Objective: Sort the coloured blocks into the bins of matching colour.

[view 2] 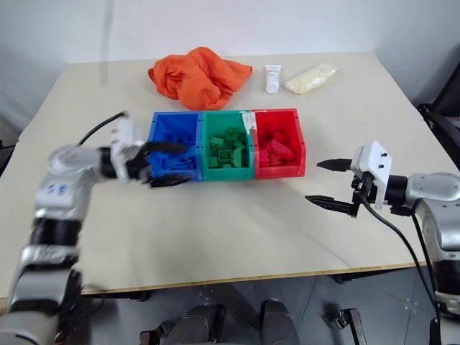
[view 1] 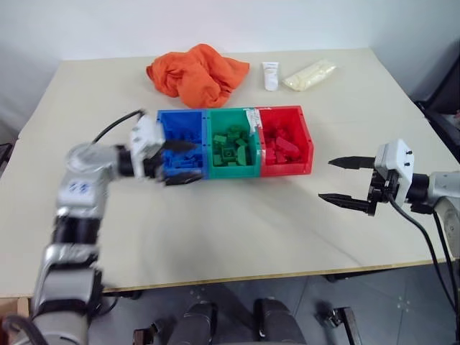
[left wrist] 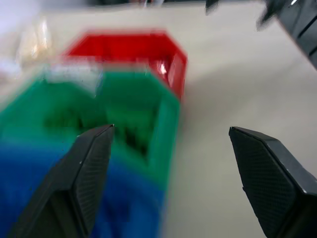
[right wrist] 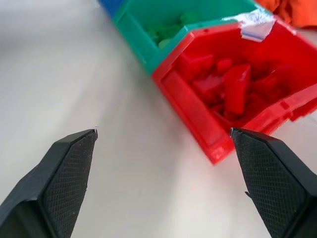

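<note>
Bins: blue, green, red; joined row, centre of counter.
Blocks: inside matching bins.
Left end effector: released, empty, over blue bin.
Right end effector: released, empty, right of frame.

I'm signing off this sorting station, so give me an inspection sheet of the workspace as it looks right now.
Surface: beige table, bare in front of the bins.
Job's things: blue bin, green bin and red bin joined in a row, each holding blocks of its own colour.
Clutter: orange cloth, white tube, pale packet behind the bins.
Grippers: left gripper open at the blue bin; right gripper open, empty, over the table.
Cables: black cable on left arm.
Surroundings: white walls, grey floor.
</note>
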Robot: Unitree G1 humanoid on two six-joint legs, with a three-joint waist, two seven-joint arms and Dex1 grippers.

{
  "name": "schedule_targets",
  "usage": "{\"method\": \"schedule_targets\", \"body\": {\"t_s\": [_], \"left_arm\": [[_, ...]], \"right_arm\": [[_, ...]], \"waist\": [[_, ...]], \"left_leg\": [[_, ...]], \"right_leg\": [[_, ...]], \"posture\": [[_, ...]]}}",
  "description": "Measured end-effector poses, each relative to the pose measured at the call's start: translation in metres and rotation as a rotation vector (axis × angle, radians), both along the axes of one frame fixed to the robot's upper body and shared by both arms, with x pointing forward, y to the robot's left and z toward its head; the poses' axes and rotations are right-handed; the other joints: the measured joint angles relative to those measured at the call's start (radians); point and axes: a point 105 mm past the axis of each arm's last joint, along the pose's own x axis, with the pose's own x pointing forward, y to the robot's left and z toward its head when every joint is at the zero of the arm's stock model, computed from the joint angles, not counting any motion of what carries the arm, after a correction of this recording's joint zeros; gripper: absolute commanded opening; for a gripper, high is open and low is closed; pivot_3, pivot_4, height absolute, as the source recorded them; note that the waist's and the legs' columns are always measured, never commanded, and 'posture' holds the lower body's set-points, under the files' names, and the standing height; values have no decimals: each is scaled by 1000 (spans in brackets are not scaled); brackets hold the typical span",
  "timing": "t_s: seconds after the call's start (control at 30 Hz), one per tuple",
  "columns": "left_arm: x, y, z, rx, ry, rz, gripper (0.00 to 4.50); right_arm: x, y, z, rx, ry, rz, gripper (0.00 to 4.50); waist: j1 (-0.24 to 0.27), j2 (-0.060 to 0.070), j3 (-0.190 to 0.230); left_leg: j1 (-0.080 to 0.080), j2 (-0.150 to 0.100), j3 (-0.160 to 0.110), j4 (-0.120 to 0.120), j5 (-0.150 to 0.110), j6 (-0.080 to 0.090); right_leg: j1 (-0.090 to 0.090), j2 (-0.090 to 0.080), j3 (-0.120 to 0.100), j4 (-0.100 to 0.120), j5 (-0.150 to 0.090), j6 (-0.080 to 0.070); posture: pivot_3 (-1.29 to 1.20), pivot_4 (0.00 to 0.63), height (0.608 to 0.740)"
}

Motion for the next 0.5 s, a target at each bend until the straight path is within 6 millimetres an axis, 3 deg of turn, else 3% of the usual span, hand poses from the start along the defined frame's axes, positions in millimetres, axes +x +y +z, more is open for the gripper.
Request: {"method": "schedule_targets", "body": {"t_s": [0.27,0.37,0.5], "left_arm": [[-34,40,-19,-18,93,144,3943],[-37,43,-28,-35,130,169,3943],[-37,41,-22,-50,104,180,3943]], "right_arm": [[6,-4,2,-33,11,41,4500],[8,-5,0,-41,26,41,4500],[9,-4,3,-42,15,48,4500]], "waist": [[12,0,0],[23,0,0],[25,0,0]], "left_leg": [[1,0,-1,1,0,0],[0,0,-1,2,0,0],[0,-1,-1,2,0,0]], "right_leg": [[2,-1,1,-3,0,0],[2,-1,1,-4,0,-1],[2,-1,1,-4,0,-1]], "posture": [[0,150,740],[0,150,740],[0,150,740]]}}
